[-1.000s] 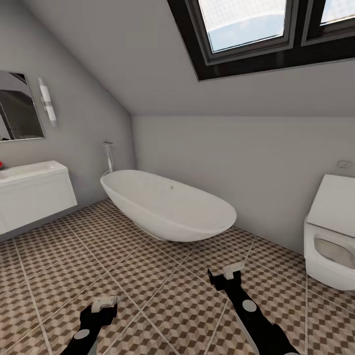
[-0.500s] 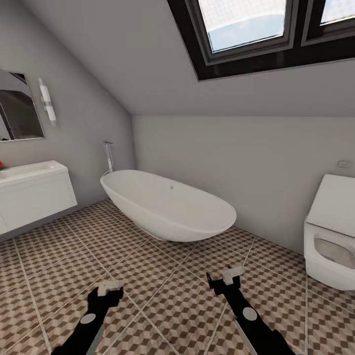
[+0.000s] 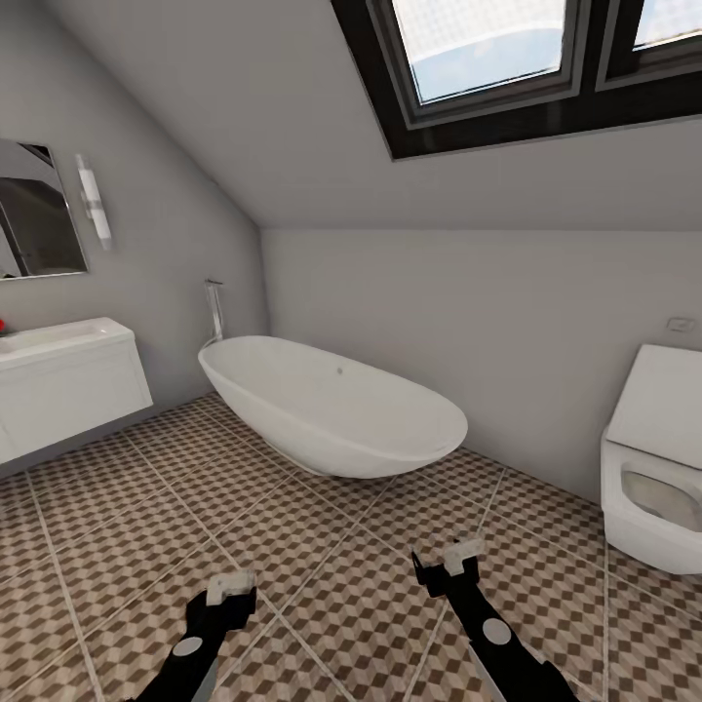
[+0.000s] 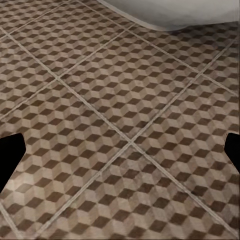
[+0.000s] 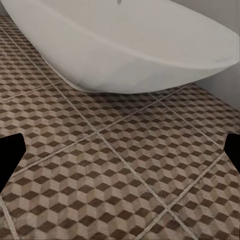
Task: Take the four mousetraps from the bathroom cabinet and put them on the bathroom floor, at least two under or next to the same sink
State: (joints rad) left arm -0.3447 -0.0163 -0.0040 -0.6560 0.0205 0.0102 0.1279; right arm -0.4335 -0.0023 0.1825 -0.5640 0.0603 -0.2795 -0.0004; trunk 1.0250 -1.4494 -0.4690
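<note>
The mousetraps and the cabinet are out of view. The bathroom floor (image 3: 322, 575) of brown-and-beige cube tiles spreads ahead of me. At the left wall the white bathroom sink (image 3: 58, 336) sits on its wall-hung drawer unit (image 3: 73, 390). My left gripper (image 3: 232, 588) hangs low over the tiles, open and empty, and the left wrist view has bare floor (image 4: 125, 100) between its fingertips (image 4: 11, 152). My right gripper (image 3: 458, 558) is also open and empty above the floor, and its wrist camera looks toward the bathtub (image 5: 135, 50).
An oval white bathtub (image 3: 331, 405) stands ahead by the back wall, with a chrome floor tap (image 3: 213, 310) at its left end. A white toilet (image 3: 653, 458) is at the right. A mirror (image 3: 34, 210) and a wall light (image 3: 96, 200) hang above the sink under the sloped ceiling.
My left gripper has shifted to the right over the tiles. My right gripper has sunk slightly and drifted a little right. The room view has stayed still.
</note>
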